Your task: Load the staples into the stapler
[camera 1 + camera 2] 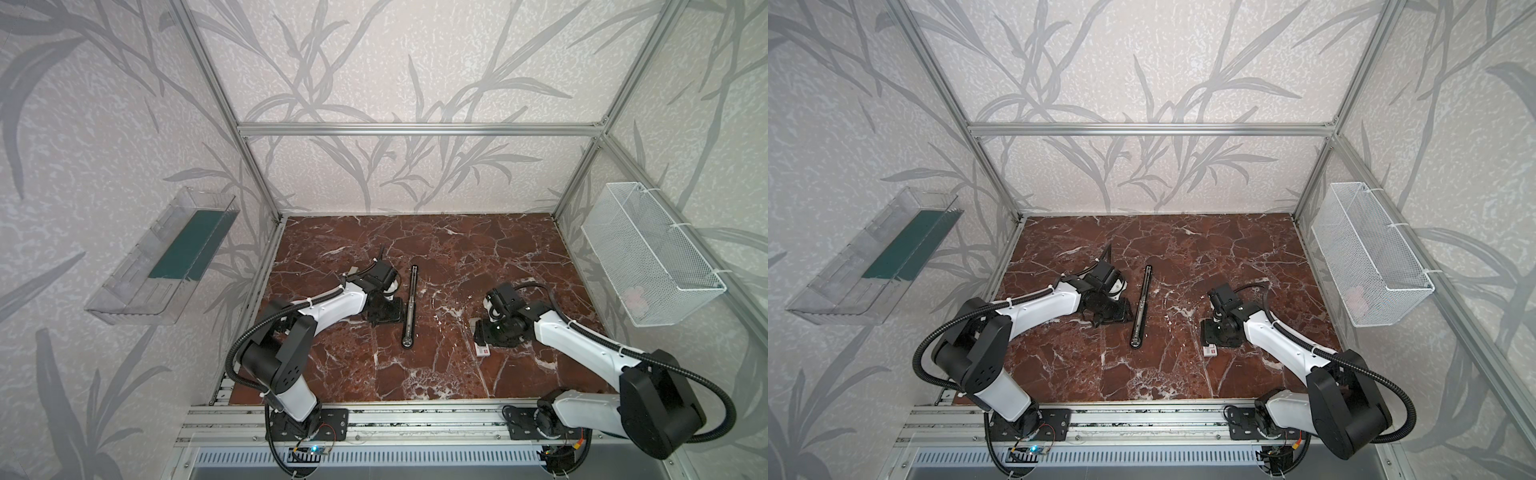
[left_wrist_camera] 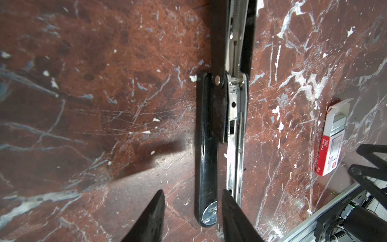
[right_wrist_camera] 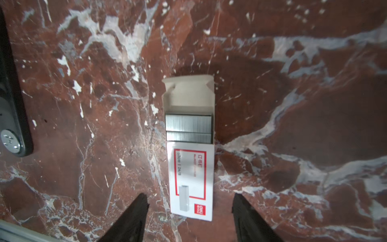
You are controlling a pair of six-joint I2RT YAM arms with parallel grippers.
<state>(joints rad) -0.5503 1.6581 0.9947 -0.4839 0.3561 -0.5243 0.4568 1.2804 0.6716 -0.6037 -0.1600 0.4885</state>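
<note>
Black right jaws stand wide apart, gripping nothing, hovering over the printed end of the staple box point(image 3: 191, 180), which lies flat on the red-brown marble worktop point(image 3: 293, 125). It is white card with a red frame and a red logo patch, and its end flap is folded open. And there they are, the staples point(image 3: 188, 125): two silvery-grey strips, finely ribbed, side by side in the open end of the staple box.

Over to the left jaws: parted too, nothing held, with the rounded end of the stapler point(image 2: 207, 146) showing between them. Whether either one touches it, I cannot tell. What a look at that stapler! It is slim, glossy black and folded right out flat. There is a round silver plate at the end of its base, a rivet at the hinge, and the bright silver rail point(image 2: 234, 146) lies bare alongside the base.

In both top views the stapler point(image 1: 410, 307) point(image 1: 1141, 309) stretches lengthwise mid-worktop, just beside the left arm point(image 1: 332, 301). The staple box point(image 1: 482, 352) peeks out under the right arm point(image 1: 552, 328), well apart from the stapler.
</note>
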